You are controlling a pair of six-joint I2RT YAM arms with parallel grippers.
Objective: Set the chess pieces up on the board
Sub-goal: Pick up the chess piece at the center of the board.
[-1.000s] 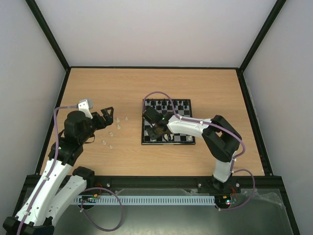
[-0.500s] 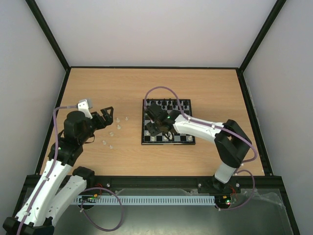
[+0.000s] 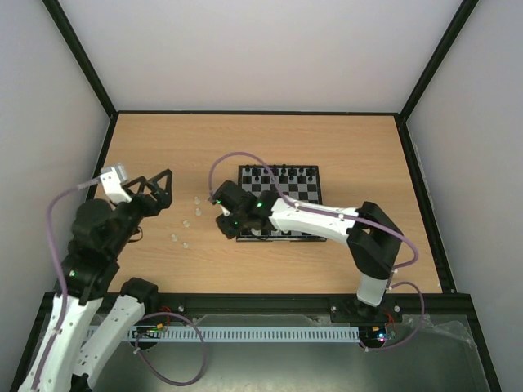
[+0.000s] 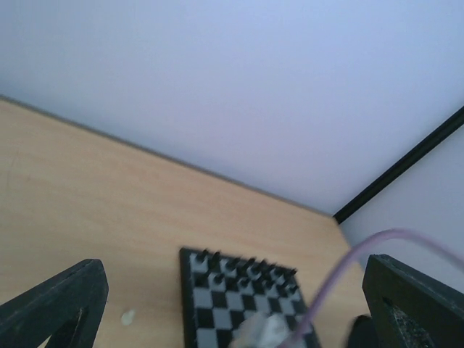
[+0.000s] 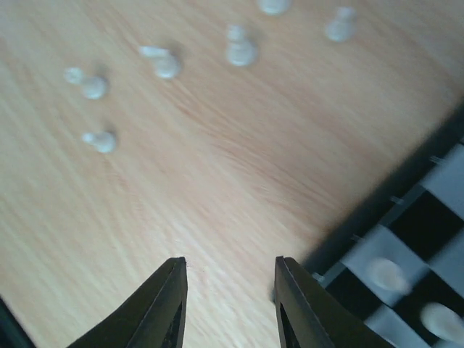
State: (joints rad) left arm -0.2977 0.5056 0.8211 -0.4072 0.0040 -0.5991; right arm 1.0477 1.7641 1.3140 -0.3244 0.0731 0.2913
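The board (image 3: 301, 214) lies mid-table, its black and grey checks also seen in the left wrist view (image 4: 217, 308). Several loose white chess pieces (image 3: 186, 222) lie on the wood left of it, and they also lie scattered ahead of the fingers in the right wrist view (image 5: 241, 51). White pieces (image 5: 384, 274) stand along the board's near side. My right gripper (image 3: 222, 216) hovers at the board's left edge, open and empty (image 5: 230, 272). My left gripper (image 3: 157, 186) is raised left of the loose pieces, wide open and empty (image 4: 233, 290).
Black chessmen (image 3: 282, 173) fill the board's two far rows. A purple cable (image 4: 341, 283) crosses the left wrist view. Black frame rails and pale walls border the wooden table (image 3: 343, 147).
My right gripper has moved left from over the board to its left edge. My left arm has pulled back and up to the left, away from the loose pieces.
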